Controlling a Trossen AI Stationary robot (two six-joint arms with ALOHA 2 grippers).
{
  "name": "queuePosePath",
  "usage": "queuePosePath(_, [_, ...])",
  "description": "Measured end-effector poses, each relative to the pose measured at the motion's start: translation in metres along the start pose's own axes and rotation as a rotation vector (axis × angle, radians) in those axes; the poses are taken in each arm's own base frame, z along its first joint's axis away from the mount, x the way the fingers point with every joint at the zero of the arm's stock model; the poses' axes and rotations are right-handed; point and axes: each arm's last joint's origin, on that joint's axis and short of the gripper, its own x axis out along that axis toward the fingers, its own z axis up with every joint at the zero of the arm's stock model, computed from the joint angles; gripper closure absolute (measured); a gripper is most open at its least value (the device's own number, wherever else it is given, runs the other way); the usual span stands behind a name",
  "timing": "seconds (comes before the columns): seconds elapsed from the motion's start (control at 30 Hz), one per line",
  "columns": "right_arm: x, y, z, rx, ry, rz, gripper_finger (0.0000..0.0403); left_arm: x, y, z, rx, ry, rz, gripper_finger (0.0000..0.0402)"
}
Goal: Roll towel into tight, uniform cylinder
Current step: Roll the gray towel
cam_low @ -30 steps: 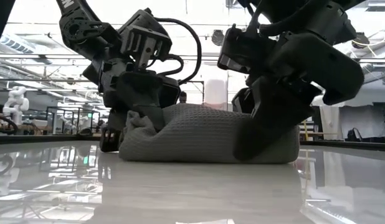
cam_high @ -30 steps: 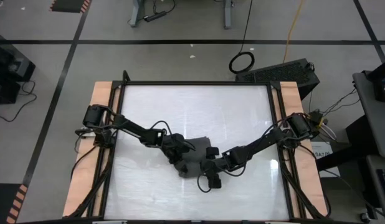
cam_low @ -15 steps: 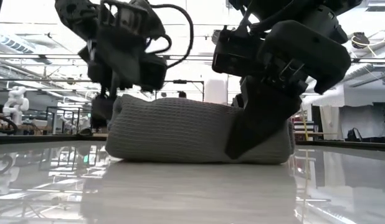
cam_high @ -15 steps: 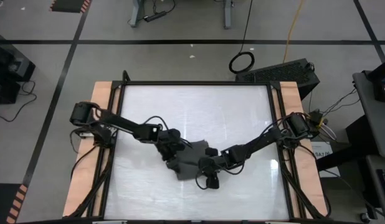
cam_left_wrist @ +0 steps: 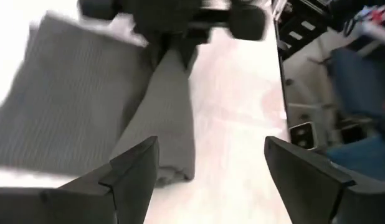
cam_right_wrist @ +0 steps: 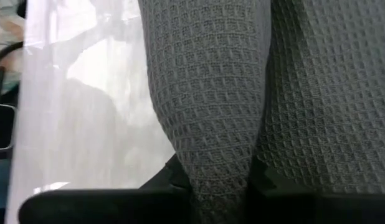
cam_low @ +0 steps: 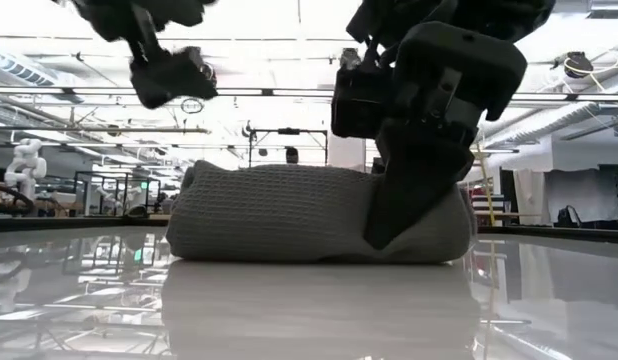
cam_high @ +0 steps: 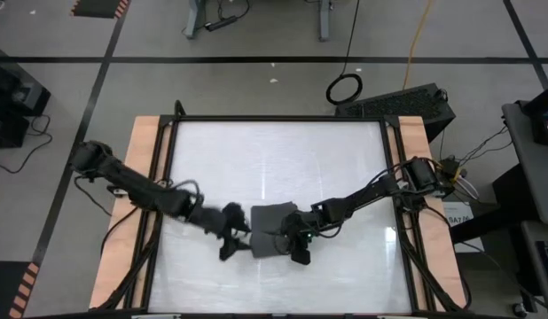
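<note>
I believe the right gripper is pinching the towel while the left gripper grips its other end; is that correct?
Not quite. The left gripper is open and clear of the towel, as the left wrist view shows. The right gripper does pinch a fold of it.

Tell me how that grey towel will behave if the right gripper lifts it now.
The towel looks soft and floppy: its free end would probably sag and unroll. The right gripper pinches only one end, and the left gripper is open, clear of it.

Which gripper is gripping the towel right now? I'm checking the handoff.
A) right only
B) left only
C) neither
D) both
A: the right gripper is pinched shut on a fold of the towel, while the left gripper is open and off the cloth.
</note>
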Motion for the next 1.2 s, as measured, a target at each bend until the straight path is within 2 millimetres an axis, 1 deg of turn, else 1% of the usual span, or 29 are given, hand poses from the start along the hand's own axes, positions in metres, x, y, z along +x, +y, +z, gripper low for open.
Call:
queuePosePath(0.07, [-0.001,-0.003,0.001,0.013,0.015,0.031,0.0351,0.006,-0.011,-0.010,0.073,-0.033,0.043,0.0108])
queuePosePath(0.13, [-0.001,-0.005,0.002,0.023,0.033,0.064,0.0351,0.014,-0.019,-0.020,0.104,-0.047,0.065,0.0101])
queuePosePath(0.27, [-0.003,-0.012,0.006,0.045,0.051,0.109,0.0351,0.036,-0.030,-0.035,0.154,-0.072,0.039,0.0067])
queuePosePath(0.37, [-0.004,-0.016,0.007,0.058,0.059,0.127,0.0351,0.056,-0.030,-0.043,0.181,-0.076,0.039,0.0035])
queuePosePath(0.43, [-0.005,-0.018,0.008,0.062,0.056,0.123,0.0351,0.067,-0.026,-0.042,0.186,-0.069,0.074,0.0014])
queuePosePath(0.5, [-0.005,-0.018,0.009,0.065,0.055,0.122,0.0351,0.075,-0.025,-0.040,0.214,-0.068,0.099,0.0005])
queuePosePath(0.63, [-0.005,-0.018,0.009,0.066,0.053,0.120,0.0351,0.082,-0.027,-0.025,0.289,-0.106,0.125,0.0003])
queuePosePath(0.7, [-0.005,-0.018,0.009,0.071,0.053,0.119,0.0351,0.087,-0.025,-0.022,0.306,-0.093,0.143,0.0002])
queuePosePath(0.83, [-0.005,-0.018,0.009,0.116,0.052,0.114,0.0351,0.097,-0.014,-0.035,0.301,0.030,0.204,0.0002])
queuePosePath(0.97, [-0.005,-0.018,0.009,0.122,0.052,0.116,0.0351,0.101,-0.017,-0.042,0.318,0.050,0.202,0.0002])
queuePosePath(1.1, [-0.005,-0.018,0.009,0.148,0.058,0.129,0.0351,0.107,-0.011,-0.053,0.326,0.109,0.247,0.0002])
queuePosePath(1.2, [-0.006,-0.018,0.010,0.182,0.054,0.131,0.0351,0.111,-0.008,-0.057,0.321,0.130,0.262,0.0004])
